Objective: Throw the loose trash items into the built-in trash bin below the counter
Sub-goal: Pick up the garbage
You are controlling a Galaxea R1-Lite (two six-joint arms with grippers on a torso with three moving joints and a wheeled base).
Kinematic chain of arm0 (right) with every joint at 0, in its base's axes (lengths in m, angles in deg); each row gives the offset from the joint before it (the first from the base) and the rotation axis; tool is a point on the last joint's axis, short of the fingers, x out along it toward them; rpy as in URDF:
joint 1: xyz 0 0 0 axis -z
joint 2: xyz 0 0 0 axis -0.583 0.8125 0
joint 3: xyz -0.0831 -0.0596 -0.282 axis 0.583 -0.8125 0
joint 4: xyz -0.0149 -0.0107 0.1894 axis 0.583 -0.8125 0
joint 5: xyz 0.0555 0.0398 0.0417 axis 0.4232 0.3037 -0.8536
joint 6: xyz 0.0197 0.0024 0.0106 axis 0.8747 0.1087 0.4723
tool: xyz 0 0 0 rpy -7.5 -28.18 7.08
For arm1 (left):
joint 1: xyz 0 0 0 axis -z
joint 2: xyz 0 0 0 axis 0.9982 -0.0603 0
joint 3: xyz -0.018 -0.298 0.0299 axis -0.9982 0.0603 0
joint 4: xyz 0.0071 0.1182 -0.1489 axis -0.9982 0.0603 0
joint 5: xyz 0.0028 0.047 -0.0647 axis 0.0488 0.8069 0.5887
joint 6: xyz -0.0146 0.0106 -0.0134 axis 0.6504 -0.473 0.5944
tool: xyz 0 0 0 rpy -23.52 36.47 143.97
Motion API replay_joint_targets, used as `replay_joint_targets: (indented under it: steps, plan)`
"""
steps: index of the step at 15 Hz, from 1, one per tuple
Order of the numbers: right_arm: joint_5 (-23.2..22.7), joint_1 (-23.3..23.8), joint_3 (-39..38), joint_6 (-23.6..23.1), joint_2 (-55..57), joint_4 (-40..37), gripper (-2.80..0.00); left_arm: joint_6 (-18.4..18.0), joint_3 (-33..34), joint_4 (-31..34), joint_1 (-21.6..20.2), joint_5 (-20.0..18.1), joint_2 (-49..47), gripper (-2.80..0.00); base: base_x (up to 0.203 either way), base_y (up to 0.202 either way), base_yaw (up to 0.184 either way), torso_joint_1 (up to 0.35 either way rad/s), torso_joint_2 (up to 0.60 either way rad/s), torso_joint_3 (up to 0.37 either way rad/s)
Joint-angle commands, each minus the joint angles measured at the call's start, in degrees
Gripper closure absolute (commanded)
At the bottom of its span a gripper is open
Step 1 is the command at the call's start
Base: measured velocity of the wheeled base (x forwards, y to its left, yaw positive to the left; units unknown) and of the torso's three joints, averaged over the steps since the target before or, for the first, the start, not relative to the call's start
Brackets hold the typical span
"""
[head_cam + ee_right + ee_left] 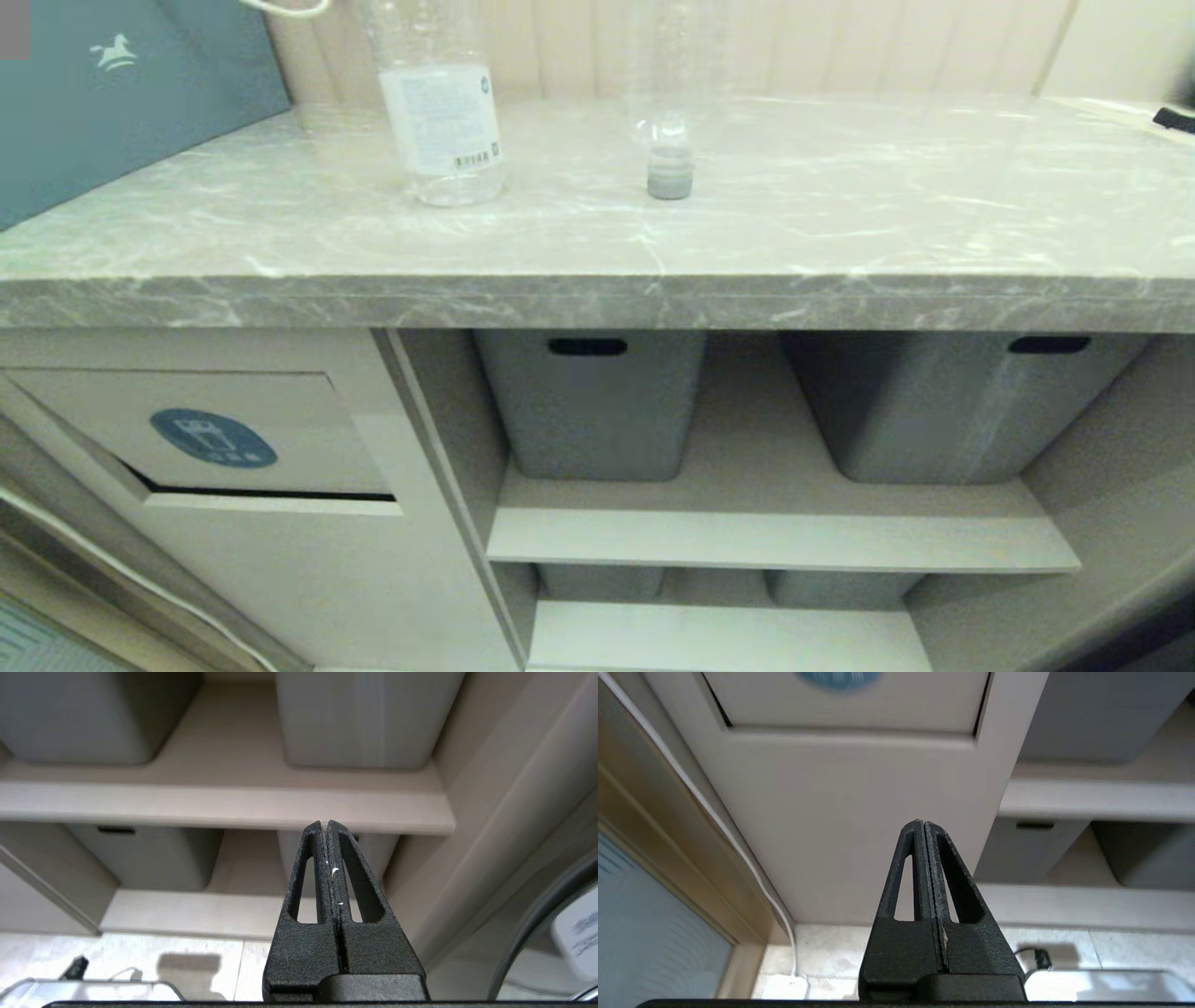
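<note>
Marbled worktop carries two clear bottles around the middle of its depth: one upright toward the left, one inverted on its grey cap just right of it. Bin flap sits below the front edge at the left, beside grey tubs. Left pincer and right pincer hang low before the cabinet, each pressed together and empty. Risk: the inverted bottle stands on a narrow cap, so a glancing approach could topple and roll it.

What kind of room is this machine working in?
Probably a pantry or tea corner in an office or hotel: a marble-patterned counter, a built-in trash flap with a bin sticker in the cabinet below, and grey storage tubs on open shelves.
</note>
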Motion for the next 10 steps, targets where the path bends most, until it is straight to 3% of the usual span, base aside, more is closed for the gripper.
replay_joint_targets:
  steps: [1,10]
  plan:
    - [-0.04,0.07,0.0,-0.04,0.0,0.07,0.0,0.01,0.0,0.06,-0.04,0.04,-0.09,0.0,0.0,0.0,0.0,0.193,-0.62,-0.287]
    - [0.05,0.03,0.0,0.04,0.0,0.07,0.0,-0.11,0.0,-0.03,-0.04,-0.05,-0.09,0.0,0.0,0.0,0.0,0.19,-0.49,-0.285]
